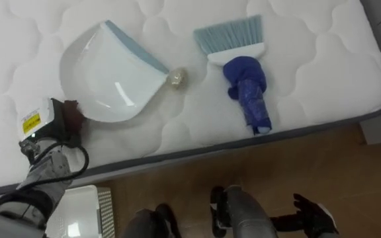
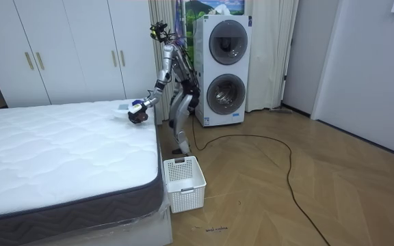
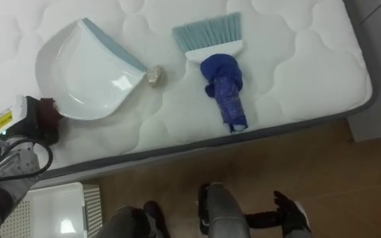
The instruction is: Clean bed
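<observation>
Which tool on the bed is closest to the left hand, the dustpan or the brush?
The white dustpan: the left hand is right at its rear end. The brush, with its blue-wrapped handle, lies farther right, beyond the crumpled ball.

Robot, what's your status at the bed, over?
Left robot hand at dustpan handle; right robot hand low, open. Scrap at dustpan lip, brush beside. Nothing blocking.

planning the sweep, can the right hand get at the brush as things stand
Probably yes: the brush lies near the mattress edge, handle toward the robot, nothing over it. The right hand hangs below that edge, so it must lift first.
</observation>
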